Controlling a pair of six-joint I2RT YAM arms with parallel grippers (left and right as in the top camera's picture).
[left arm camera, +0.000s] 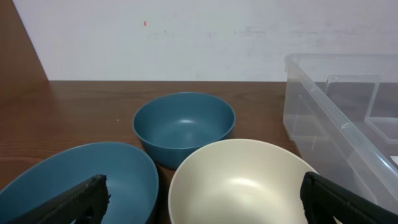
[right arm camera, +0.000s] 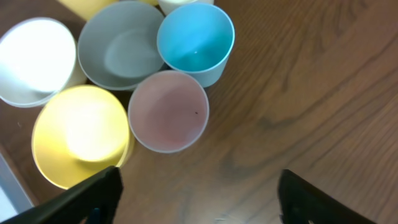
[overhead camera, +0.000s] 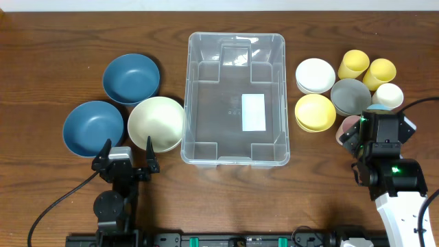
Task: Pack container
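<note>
The clear container [overhead camera: 199,96] stands empty in the middle of the table, a white label on its base; its corner shows in the left wrist view [left arm camera: 336,118]. My left gripper [overhead camera: 127,159] is open and empty at the table's front, just short of a cream bowl [overhead camera: 156,123] and two blue bowls [overhead camera: 92,127] [overhead camera: 131,77]. In the left wrist view its jaws [left arm camera: 202,199] are spread over the cream bowl [left arm camera: 242,180]. My right gripper [overhead camera: 379,132] is open and empty [right arm camera: 199,199] above bare wood, just short of a pink cup [right arm camera: 168,111] and a light blue cup [right arm camera: 195,42].
Right of the container sit stacked white bowls [overhead camera: 315,75], a yellow bowl [overhead camera: 315,112], a grey bowl [overhead camera: 350,96], two yellow cups [overhead camera: 354,64] [overhead camera: 379,73] and a white cup [overhead camera: 388,96]. The pink cup [overhead camera: 348,127] is partly under my right wrist.
</note>
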